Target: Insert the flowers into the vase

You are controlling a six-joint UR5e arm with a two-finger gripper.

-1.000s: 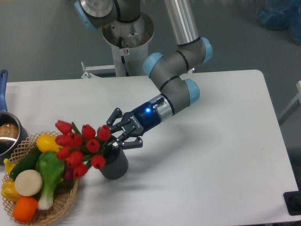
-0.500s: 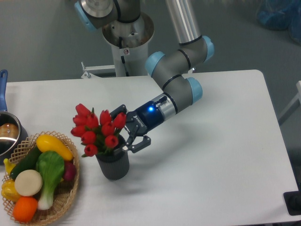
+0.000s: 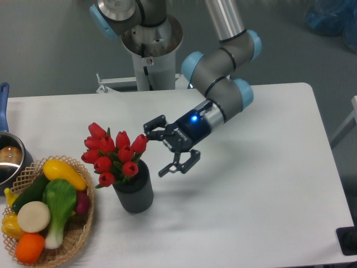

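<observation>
Red tulip bunch stands in the grey ribbed vase on the white surface, leaning left. Gripper just right, fingers spread wide, empty. Bunch looks light, soft; grip tied stems, not buds.

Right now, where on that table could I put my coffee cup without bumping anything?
The right half of the table is bare, beyond the open claw. The left is crowded: vase with flowers, basket of toy vegetables, pot.

A single fixed camera looks down from the front, opposite the arm's base, over the white table.
</observation>
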